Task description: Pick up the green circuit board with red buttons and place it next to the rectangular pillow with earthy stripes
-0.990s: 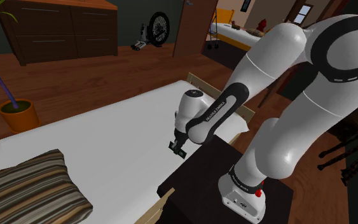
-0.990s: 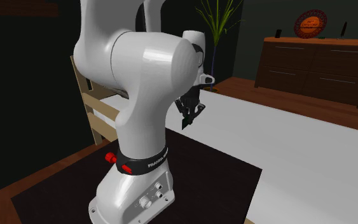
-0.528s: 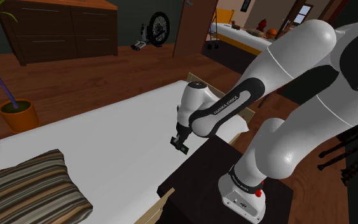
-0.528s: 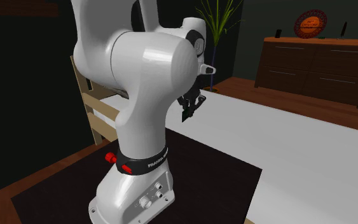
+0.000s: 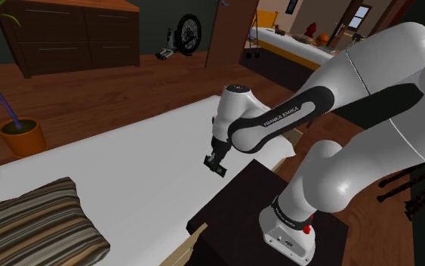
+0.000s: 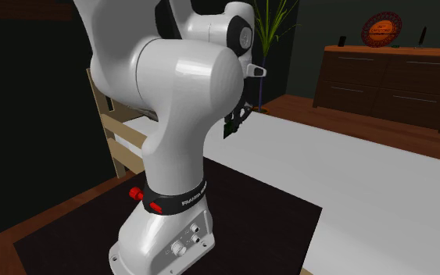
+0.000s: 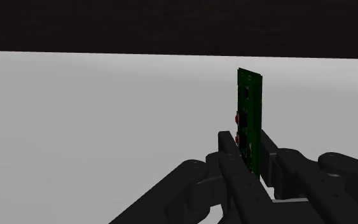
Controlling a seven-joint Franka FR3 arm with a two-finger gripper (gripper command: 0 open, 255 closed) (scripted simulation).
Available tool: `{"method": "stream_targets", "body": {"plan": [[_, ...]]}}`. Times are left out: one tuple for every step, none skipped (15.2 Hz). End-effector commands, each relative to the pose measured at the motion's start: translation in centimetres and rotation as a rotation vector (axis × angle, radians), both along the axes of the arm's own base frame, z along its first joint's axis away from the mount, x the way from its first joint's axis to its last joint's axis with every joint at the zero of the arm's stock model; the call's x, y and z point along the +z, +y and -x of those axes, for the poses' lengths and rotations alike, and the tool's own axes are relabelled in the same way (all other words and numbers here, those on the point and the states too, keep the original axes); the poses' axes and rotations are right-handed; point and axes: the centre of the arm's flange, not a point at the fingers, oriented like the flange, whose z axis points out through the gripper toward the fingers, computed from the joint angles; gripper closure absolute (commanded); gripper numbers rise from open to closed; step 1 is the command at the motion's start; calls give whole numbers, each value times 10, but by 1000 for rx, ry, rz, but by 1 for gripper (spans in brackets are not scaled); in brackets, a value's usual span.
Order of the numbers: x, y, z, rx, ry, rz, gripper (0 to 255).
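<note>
Gripper, black, two fingers: one. It was clamped shut on the lower part of the circuit board, one finger on each face.

Circuit board, green: one. It stood on edge between the fingers, and two red buttons showed on one face. It was held over the white bed surface, near that surface's edge by the stand, and well apart from the pillow.

Pillow, rectangular, with brown and tan stripes: one. It lay on the white surface at the shoulder view's lower left.

Arm, white with dark joints: one, on the dark stand.

Plant in an orange pot: one, on the wooden floor.

Dresser, dark wood: one, against the far wall.
</note>
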Motion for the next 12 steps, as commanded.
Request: {"method": "stream_targets", "body": {"plan": [[12, 0, 0, 0, 1, 0, 255], [17, 0, 0, 0, 1, 0, 255], [22, 0, 0, 0, 1, 0, 255], [27, 0, 0, 0, 1, 0, 255], [33, 0, 0, 0, 1, 0, 255], [38, 0, 0, 0, 1, 0, 255], [43, 0, 0, 0, 1, 0, 255], [49, 0, 0, 0, 1, 0, 255], [54, 0, 0, 0, 1, 0, 255], [58, 0, 0, 0, 1, 0, 255], [58, 13, 2, 0, 1, 0, 255], [58, 26, 4, 0, 1, 0, 255]]}}
